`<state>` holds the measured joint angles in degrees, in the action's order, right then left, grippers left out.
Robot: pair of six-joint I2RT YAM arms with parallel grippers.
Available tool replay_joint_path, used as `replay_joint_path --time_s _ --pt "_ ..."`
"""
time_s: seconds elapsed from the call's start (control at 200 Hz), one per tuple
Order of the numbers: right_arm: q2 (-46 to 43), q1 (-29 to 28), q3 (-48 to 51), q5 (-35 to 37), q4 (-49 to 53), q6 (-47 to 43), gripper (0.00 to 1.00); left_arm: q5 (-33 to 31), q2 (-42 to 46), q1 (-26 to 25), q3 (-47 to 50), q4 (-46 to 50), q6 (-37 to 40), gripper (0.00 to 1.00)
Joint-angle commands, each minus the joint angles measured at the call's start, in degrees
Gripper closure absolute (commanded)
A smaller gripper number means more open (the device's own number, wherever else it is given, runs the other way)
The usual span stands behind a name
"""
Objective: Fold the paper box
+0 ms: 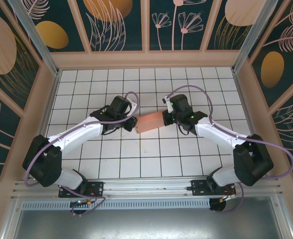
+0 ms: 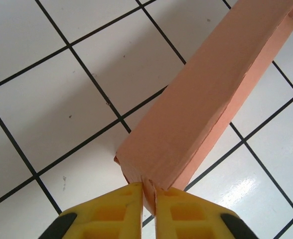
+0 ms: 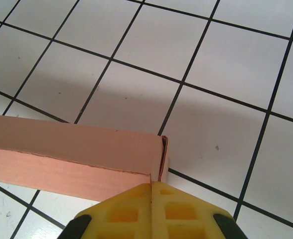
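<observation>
The paper box point(image 1: 149, 122) is a small salmon-pink rectangular box, held just above the white tiled floor point(image 1: 136, 159) between my two grippers. My left gripper point(image 1: 135, 124) is at its left end. In the left wrist view the yellow fingers point(image 2: 111, 211) of the left gripper point(image 2: 150, 195) are shut on a thin card flap at the near corner of the paper box point(image 2: 206, 94). My right gripper point(image 1: 164, 118) is at the right end. In the right wrist view that gripper point(image 3: 151, 188) is shut on the bottom edge of the end wall of the paper box point(image 3: 76, 147).
A wooden frame point(image 1: 146, 59) with patterned panels walls the floor in at the back and on both sides. Metal posts point(image 1: 34, 35) stand in the back corners. A rail point(image 1: 146, 189) with both arm bases runs along the near edge.
</observation>
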<state>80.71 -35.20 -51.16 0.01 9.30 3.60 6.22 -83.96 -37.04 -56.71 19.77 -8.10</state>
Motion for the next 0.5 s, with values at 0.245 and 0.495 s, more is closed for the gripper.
replay_joint_path --time_s 0.245,0.495 --pt "0.60 -0.26 -1.95 -0.10 0.31 1.22 1.00 1.64 -1.09 0.03 -2.81 1.68 -4.41 1.00" --pt "-0.02 -0.92 -2.11 2.71 -0.24 0.97 1.00 1.82 -2.40 0.02 -5.79 2.11 -9.88 1.00"
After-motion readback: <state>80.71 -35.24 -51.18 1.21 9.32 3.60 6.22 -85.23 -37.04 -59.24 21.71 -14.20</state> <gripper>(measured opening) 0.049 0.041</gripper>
